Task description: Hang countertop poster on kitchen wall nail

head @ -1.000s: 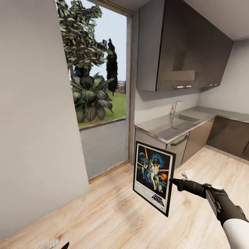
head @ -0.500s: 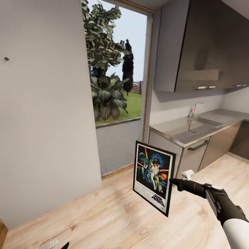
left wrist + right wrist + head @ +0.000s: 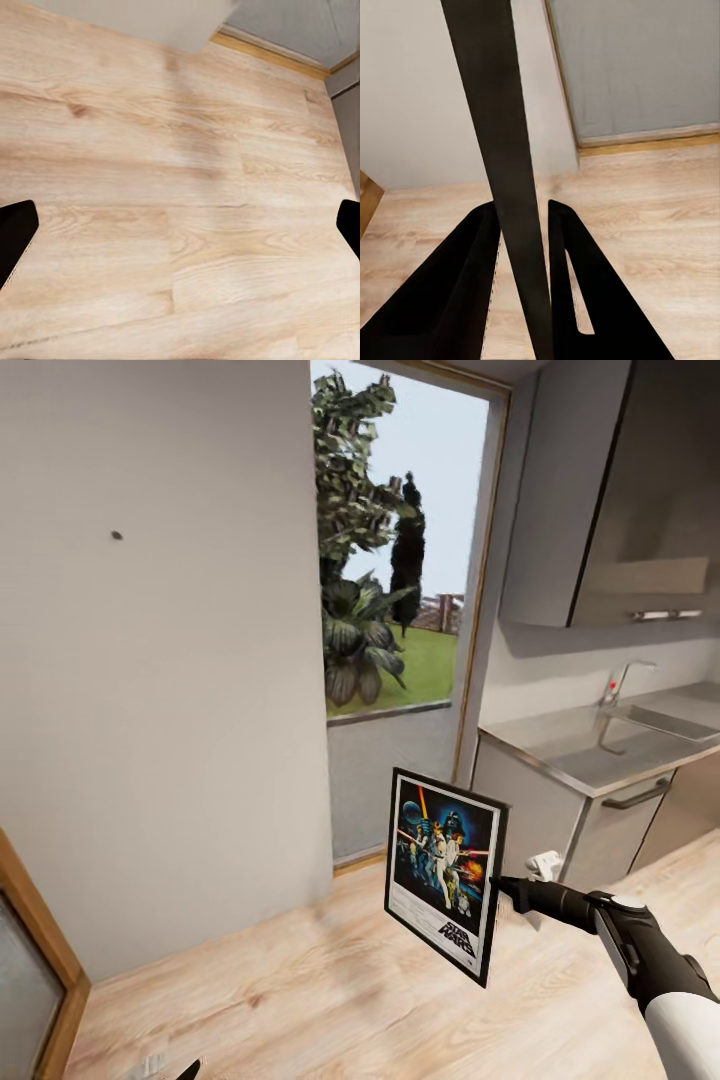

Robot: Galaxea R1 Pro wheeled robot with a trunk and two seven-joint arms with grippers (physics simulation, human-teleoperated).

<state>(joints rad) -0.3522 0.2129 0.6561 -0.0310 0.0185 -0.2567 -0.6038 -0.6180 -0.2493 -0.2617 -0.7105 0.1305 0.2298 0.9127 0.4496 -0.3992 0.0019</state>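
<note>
The black-framed Star Wars poster [image 3: 443, 872] hangs upright in the air over the wood floor, held by its right edge in my right gripper [image 3: 502, 887], which is shut on it. In the right wrist view the frame's dark edge [image 3: 502, 172] runs between the two black fingers [image 3: 465, 285]. A small dark wall nail [image 3: 117, 536] sits high on the light grey wall at the left. The grey metallic kitchen countertop [image 3: 590, 750] with sink and tap [image 3: 625, 680] lies at the right. My left gripper [image 3: 180, 232] hangs open over bare floor, its fingertips [image 3: 15, 236] far apart.
A tall glass door [image 3: 400, 620] to the garden stands between the wall and the cabinets. Dark upper cabinets [image 3: 640, 490] hang over the counter. A wooden door frame [image 3: 40, 950] shows at the lower left. Pale wood floor [image 3: 300, 980] stretches in front.
The whole view has swung left: door and counter slid rightward, the wall nail and a wooden frame came into view. The poster stays the same in my right gripper.
</note>
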